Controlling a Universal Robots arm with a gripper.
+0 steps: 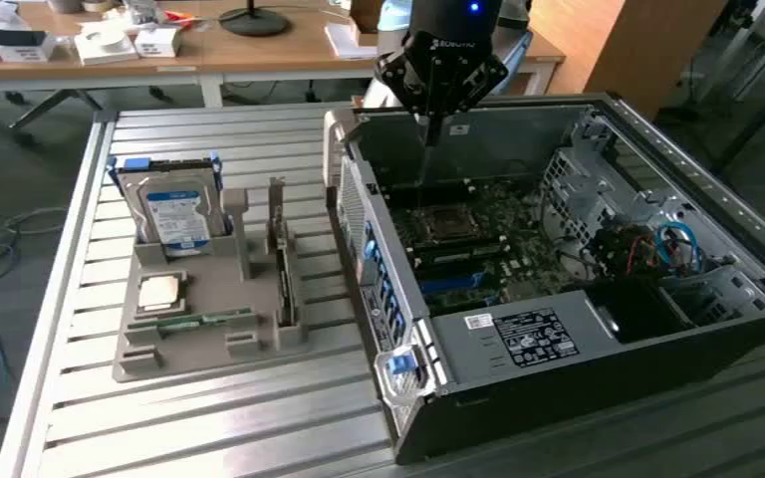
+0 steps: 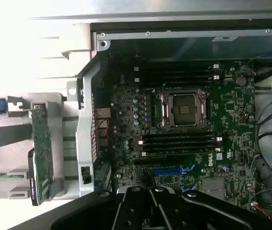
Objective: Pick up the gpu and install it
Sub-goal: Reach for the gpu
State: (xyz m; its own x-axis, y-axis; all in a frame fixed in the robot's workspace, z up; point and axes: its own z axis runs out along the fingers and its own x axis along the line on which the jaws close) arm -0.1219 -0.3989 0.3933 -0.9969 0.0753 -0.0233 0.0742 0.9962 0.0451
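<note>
Soft, even light; the exterior view's table (image 1: 223, 418) slats glare at seven o'clock, while the computer case (image 1: 622, 398) interior lies dim and shadowed.

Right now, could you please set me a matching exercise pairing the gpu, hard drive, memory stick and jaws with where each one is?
1 gpu
2 hard drive
3 memory stick
4 jaws

A shut, over the open case
B standing on edge in the holder
C on edge, holder's side nearest the case
D upright, blue label

Pairs: 1-C, 2-D, 3-B, 4-A
</note>
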